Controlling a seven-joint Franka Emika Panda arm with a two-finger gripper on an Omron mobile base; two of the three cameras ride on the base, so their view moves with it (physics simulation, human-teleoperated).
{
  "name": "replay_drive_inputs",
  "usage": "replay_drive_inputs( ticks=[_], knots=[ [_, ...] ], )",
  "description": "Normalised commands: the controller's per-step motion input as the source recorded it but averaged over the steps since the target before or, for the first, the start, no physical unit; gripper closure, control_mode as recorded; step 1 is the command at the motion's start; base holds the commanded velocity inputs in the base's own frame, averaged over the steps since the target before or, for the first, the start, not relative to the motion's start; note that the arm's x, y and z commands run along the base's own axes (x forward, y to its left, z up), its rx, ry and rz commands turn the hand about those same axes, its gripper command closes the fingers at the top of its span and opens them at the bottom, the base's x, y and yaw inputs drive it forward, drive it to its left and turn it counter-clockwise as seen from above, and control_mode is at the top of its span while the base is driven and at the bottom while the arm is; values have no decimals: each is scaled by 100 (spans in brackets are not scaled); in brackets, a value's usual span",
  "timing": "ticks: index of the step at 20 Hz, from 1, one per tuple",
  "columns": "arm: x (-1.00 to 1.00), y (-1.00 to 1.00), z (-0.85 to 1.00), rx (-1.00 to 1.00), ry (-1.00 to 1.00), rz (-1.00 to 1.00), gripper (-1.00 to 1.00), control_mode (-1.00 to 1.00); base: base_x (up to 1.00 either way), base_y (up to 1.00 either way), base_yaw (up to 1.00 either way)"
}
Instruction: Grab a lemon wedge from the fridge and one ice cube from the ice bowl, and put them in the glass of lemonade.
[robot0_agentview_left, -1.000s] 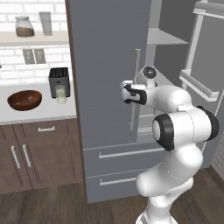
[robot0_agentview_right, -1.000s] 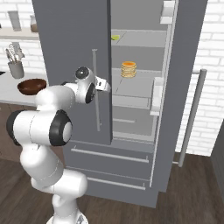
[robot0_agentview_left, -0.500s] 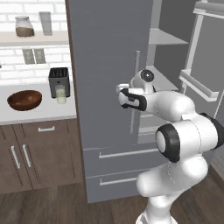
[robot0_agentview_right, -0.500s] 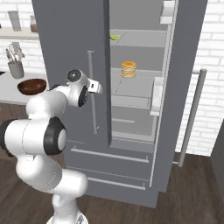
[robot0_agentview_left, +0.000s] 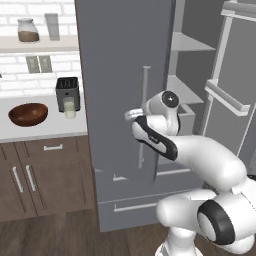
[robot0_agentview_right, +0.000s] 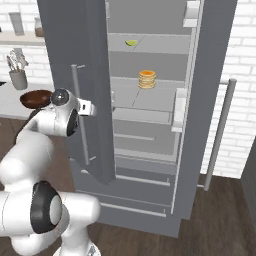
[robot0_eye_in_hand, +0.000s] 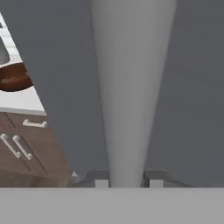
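Lemon wedge (robot0_agentview_right: 131, 43) lies on the top shelf inside the fridge (robot0_agentview_left: 120, 75), behind the half-open left door and well above the gripper (robot0_eye_in_hand: 126, 178). Gripper sits at the left door's vertical handle (robot0_eye_in_hand: 131, 87); in the hand view the handle runs up between the two fingertips (robot0_eye_in_hand: 101, 179), which press against its sides, so the jaws pinch the handle. A stack of pancakes (robot0_agentview_right: 146, 79) rests one shelf below the wedge. Left of the fridge, on the counter (robot0_agentview_left: 45, 131), the ice bowl (robot0_agentview_left: 28, 113) stands well apart from the gripper. Lemonade glass (robot0_agentview_left: 69, 107) stands between bowl and fridge, just in front of the black toaster (robot0_agentview_left: 67, 92).
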Motion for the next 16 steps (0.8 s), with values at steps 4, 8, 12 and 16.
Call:
replay_drive_inputs(
  ticks=[4,8,12,16],
  knots=[
    [-86,100,72,-11,0,17,100,-100,0,0,0],
    [-81,98,59,-13,0,17,100,-100,0,0,0],
    [-91,78,43,-12,0,14,100,-100,0,0,0],
    [-100,9,39,-2,-14,1,100,-100,0,0,0]
  ],
)
